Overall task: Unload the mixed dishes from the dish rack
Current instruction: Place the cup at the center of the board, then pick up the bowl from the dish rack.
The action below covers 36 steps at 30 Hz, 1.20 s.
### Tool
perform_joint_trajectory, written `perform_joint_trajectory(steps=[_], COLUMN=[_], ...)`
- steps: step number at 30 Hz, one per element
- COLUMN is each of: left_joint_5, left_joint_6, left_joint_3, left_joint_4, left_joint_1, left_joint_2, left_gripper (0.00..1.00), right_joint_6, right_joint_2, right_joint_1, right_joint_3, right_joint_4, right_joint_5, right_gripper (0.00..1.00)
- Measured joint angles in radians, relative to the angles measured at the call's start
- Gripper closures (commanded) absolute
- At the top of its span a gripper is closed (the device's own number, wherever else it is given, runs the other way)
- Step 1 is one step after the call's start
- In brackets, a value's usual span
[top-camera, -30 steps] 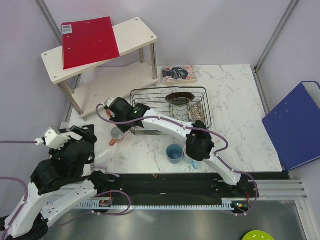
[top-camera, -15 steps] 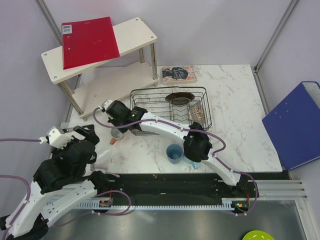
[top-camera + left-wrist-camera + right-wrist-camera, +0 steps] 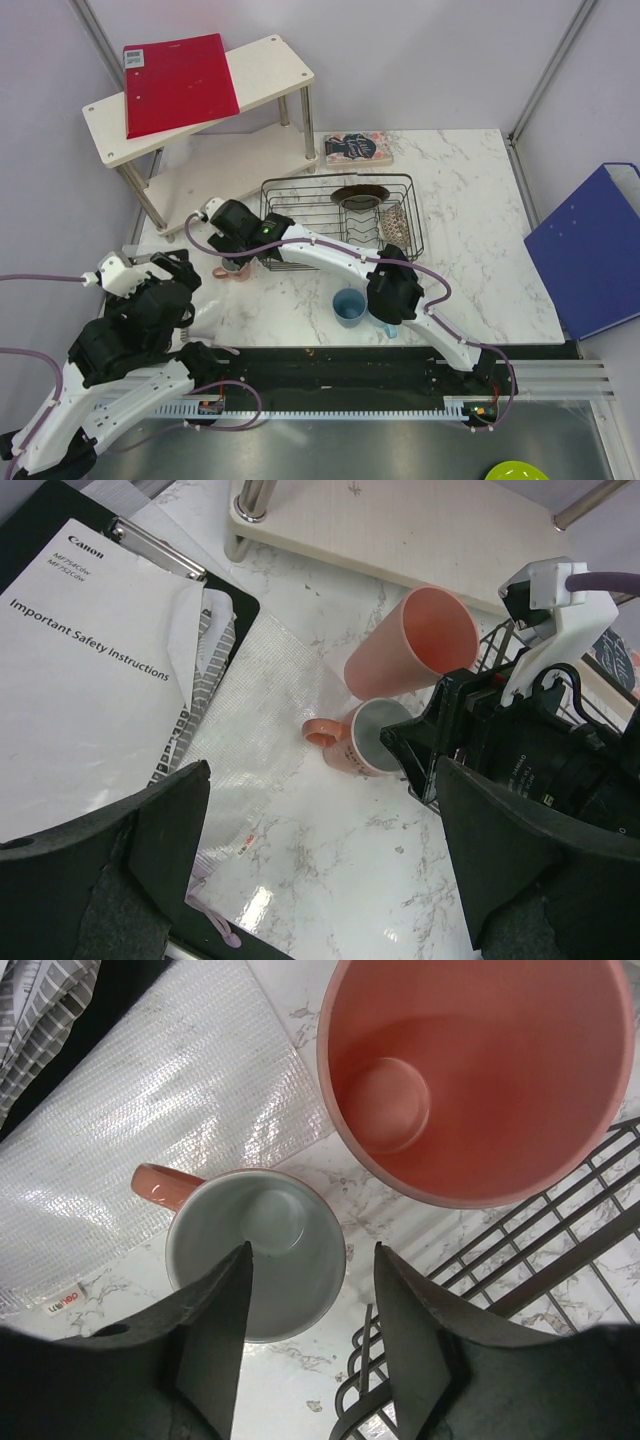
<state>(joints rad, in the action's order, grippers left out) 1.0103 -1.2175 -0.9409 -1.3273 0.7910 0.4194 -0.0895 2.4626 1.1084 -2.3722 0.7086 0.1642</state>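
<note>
Tumbler (image 3: 410, 640), small cup (image 3: 370, 738) and blue cup (image 3: 349, 306) are out, left and near of the rack (image 3: 290, 190), plate (image 3: 360, 195) and bowl (image 3: 396, 222) still inside; right gripper (image 3: 312, 1252) spread astride the small cup's rim, left gripper (image 3: 320, 770) spread, empty.

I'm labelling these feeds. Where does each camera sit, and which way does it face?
Top: above and behind the bases, looking down on table and dish rack; left arm and right arm show.
Left wrist: angled down at tumbler and mug; left claw frames it, right arm intrudes.
Right wrist: straight down into mug and tumbler; right claw at bottom.
Shared: both wrist views show mug and tumbler.
</note>
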Motion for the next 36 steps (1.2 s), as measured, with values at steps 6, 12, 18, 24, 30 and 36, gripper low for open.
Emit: perform_joint_trajectory(steps=[6, 12, 18, 24, 30, 36], left_joint_5=[0.0, 0.0, -0.017, -0.106, -0.281, -0.544], left_joint_6=[0.008, 0.016, 0.063, 0.243, 0.462, 0.64], left_joint_3=[0.0, 0.0, 0.0, 0.037, 0.062, 0.029], left_joint_4=[0.01, 0.022, 0.061, 0.257, 0.522, 0.749], left_joint_1=[0.0, 0.0, 0.0, 0.0, 0.0, 0.0], left_joint_2=[-0.002, -0.003, 0.006, 0.039, 0.236, 0.552], left_gripper=[0.01, 0.01, 0.01, 0.01, 0.01, 0.03], right_joint_6=[-0.001, 0.0, 0.022, 0.037, -0.082, -0.106], right_joint_2=[-0.013, -0.135, -0.402, -0.829, -1.17, -1.281], right_joint_1=[0.0, -0.003, -0.006, -0.038, -0.194, -0.219], right_joint_3=[0.002, 0.059, 0.177, 0.501, 0.916, 1.211], right_joint_4=[0.004, 0.016, 0.0, -0.111, -0.25, -0.323], right_joint_5=[0.0, 0.026, 0.126, 0.352, 0.41, 0.505], right_gripper=[0.35, 0.31, 0.3, 0.31, 0.21, 0.26])
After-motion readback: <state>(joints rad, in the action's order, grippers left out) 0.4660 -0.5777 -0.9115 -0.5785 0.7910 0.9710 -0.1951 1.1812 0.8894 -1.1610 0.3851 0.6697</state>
